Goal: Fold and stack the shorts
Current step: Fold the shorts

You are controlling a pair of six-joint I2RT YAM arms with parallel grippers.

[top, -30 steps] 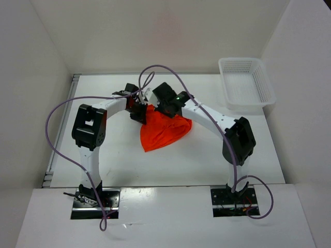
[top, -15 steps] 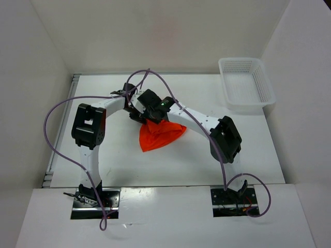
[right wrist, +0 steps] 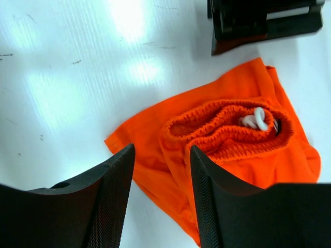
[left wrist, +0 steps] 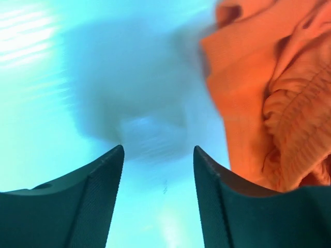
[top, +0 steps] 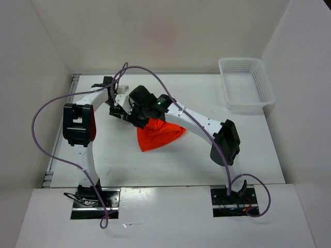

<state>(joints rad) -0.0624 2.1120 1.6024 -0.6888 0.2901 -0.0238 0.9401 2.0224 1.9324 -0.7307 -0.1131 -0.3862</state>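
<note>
Top external view is showing my left gripper [top: 118,109] drawing off leftward from the shorts [top: 158,135], its fingers spreading with nothing between them. My left wrist picture is blurred, so I am only guessing the cloth edge is lying just beside me, not touching. My right gripper [right wrist: 160,147] is letting go too, fingers parting above the bunched waistband and white drawstring [right wrist: 256,120]. A second ago both were pinching that cloth. The shorts are now lying as a rumpled wedge mid-table, well apart from the basket [top: 223,77] at far right, so stacking is still waiting.
</note>
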